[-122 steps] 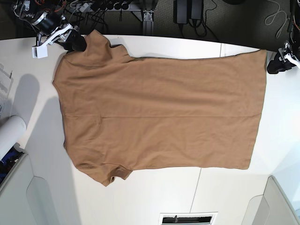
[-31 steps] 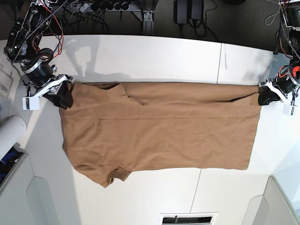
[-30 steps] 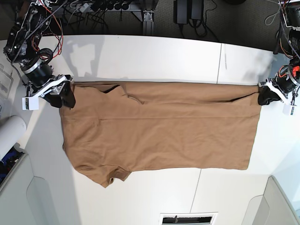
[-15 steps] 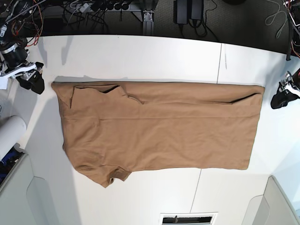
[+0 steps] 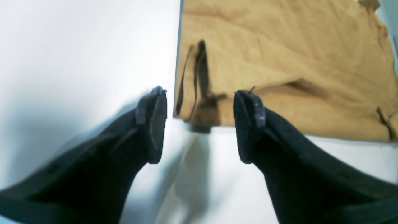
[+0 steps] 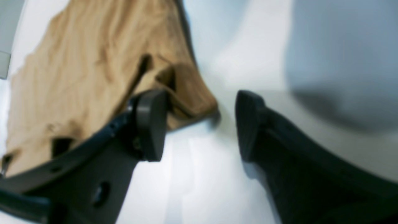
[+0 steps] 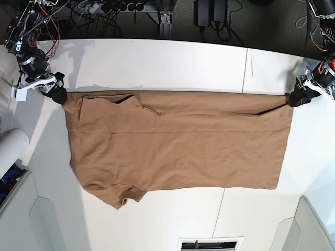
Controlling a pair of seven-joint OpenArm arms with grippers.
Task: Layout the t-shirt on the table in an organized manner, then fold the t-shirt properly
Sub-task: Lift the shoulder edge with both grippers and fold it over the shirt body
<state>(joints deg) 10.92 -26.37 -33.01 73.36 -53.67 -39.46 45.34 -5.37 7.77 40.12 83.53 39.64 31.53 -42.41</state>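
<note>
The left gripper (image 5: pixel 200 124) stands wide, its two dark fingers (image 5: pixel 152 124) well apart with nothing between them. Just ahead of the gap lies the folded corner of the t-shirt (image 5: pixel 279 59), a doubled edge with a dark crease running away from the fingertips; the cloth spreads ahead and off to the right. Below and to the left of the fingers is bare white table (image 5: pixel 77 56).

The right gripper (image 6: pixel 199 124) is also wide and holds nothing. A bunched corner of the t-shirt (image 6: pixel 77 71) lies just ahead of its left finger (image 6: pixel 149 124), which partly covers the cloth; whether it touches cannot be told. The rest of the cloth runs ahead and to the left, with table (image 6: pixel 248 46) ahead and to the right.

From the base view, the left gripper (image 7: pixel 296 98) sits at one far corner of the t-shirt (image 7: pixel 178 146) and the right gripper (image 7: pixel 56 93) at the other. Between them the far edge is folded over in a straight band, and the shirt lies flat on the table (image 7: pixel 157 63).
</note>
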